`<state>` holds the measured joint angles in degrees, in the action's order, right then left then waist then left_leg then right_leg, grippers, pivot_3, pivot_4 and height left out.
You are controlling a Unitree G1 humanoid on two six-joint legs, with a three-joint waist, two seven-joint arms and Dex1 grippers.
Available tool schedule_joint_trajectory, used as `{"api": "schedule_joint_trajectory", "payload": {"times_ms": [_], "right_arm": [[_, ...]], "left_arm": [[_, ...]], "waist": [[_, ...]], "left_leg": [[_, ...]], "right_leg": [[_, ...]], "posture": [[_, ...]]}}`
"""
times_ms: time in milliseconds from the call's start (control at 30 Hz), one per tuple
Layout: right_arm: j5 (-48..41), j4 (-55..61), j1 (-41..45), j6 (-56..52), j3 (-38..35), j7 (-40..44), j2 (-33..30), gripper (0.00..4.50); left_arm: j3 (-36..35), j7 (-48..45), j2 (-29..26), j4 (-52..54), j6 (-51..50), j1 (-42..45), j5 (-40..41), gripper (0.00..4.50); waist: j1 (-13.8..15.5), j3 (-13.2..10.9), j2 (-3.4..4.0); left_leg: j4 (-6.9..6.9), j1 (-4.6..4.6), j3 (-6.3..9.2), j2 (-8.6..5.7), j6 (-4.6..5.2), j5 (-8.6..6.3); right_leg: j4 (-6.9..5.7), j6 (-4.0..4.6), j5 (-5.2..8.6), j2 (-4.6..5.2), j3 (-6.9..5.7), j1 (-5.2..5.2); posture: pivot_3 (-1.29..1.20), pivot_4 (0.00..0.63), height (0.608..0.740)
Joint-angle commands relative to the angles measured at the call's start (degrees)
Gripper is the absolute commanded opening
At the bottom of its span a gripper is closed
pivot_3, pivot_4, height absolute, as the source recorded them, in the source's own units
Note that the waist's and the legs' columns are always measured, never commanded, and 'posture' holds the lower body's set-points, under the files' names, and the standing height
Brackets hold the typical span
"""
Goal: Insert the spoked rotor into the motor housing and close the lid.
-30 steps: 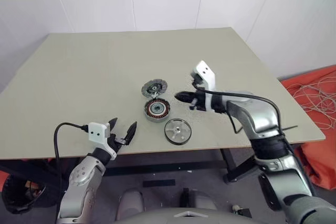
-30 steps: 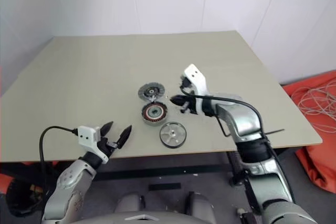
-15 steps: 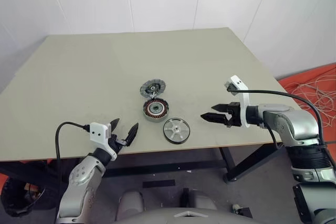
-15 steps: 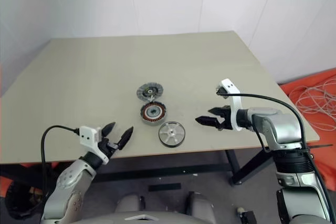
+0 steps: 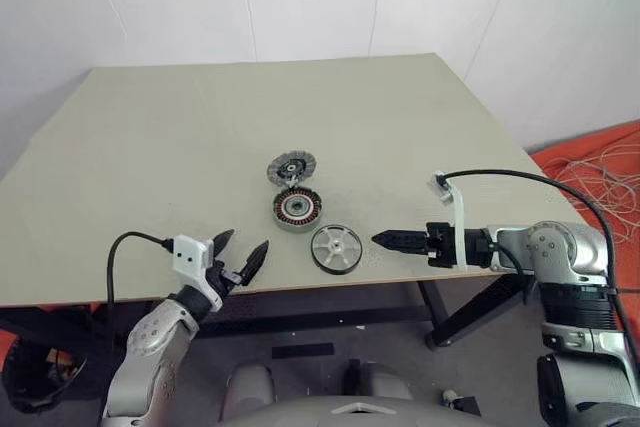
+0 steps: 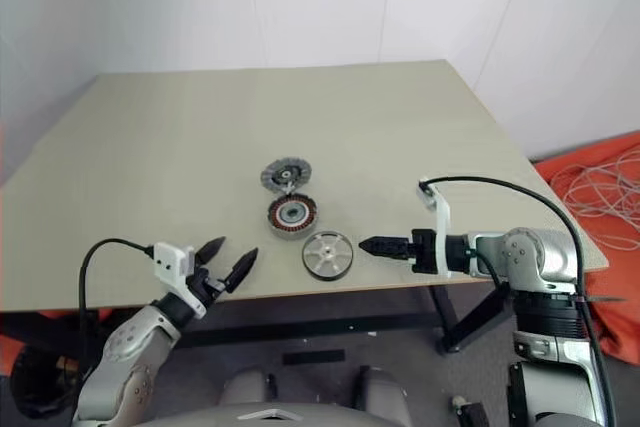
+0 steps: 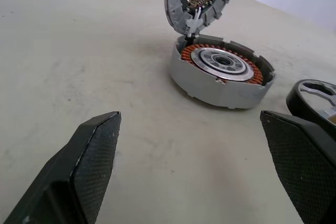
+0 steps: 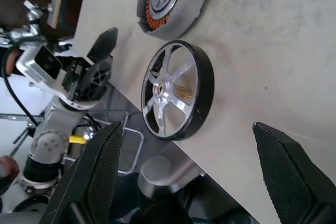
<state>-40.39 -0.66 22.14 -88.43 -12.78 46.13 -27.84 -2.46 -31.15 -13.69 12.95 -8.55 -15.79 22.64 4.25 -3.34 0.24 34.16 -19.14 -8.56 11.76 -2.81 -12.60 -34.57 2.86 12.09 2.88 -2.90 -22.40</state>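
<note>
Right gripper point(image 5: 385, 239) has its jaws spread wide with nothing between them. It sits level at the lower right of the head view, tips aimed at the rotor point(image 5: 336, 248) and stopping just short of it, so no contact. In its wrist view the rotor lies flat between the two fingers point(image 8: 89, 177), spokes and hub facing up.

Left gripper point(image 5: 241, 257) is spread and empty too, parked at the lower left, fingers over the worktop near its front edge and well apart from the parts.

The three parts run in a loose line near the middle of the frame: rotor nearest the front edge, the housing point(image 5: 298, 208) just above it with copper windings showing and its centre open, then the lid point(image 5: 292, 168) above that, tipped up on edge and touching the housing's far rim.

My read: this is the very start, lining up to pick the rotor. Nothing's inserted, lid's open. Next it needs to close on the rotor's rim, lift, then drop it centred into the housing. A flat wheel on a flat top looks fiddly to grab.
</note>
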Motion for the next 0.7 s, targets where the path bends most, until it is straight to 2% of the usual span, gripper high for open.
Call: {"api": "schedule_joint_trajectory", "payload": {"times_ms": [33,267,700], "right_arm": [[-1.87,-0.99,2.29,-1.81,-3.48,-2.36,2.34,4.46],[-1.82,-0.77,2.32,-1.66,-3.31,-5.73,5.97,4.46],[-2.66,-1.01,1.74,-1.62,-1.92,-5.98,6.0,4.46]], "left_arm": [[0.16,-2.13,-1.43,3.14,-0.99,-0.1,1.86,4.5],[-0.04,-3.31,-2.44,3.27,-1.65,-0.05,2.48,4.5],[-0.2,-2.65,-2.22,3.9,-2.02,0.41,2.44,4.5]], "waist": [[0.09,0.01,0.02],[0.16,0.01,0.06],[0.28,0.01,0.06]], "left_leg": [[0.0,0.0,0.0,-0.01,0.0,0.0],[-0.05,-0.01,0.01,-0.01,-0.01,0.0],[-0.06,0.0,0.01,-0.01,-0.01,0.0]], "right_leg": [[0.0,0.0,0.0,0.0,0.0,-0.01],[0.01,0.0,0.0,0.01,-0.01,-0.02],[0.01,0.0,0.0,0.01,-0.01,0.0]], "posture": [[0.0,0.0,0.74],[0.0,0.0,0.74],[0.0,0.0,0.74]]}}
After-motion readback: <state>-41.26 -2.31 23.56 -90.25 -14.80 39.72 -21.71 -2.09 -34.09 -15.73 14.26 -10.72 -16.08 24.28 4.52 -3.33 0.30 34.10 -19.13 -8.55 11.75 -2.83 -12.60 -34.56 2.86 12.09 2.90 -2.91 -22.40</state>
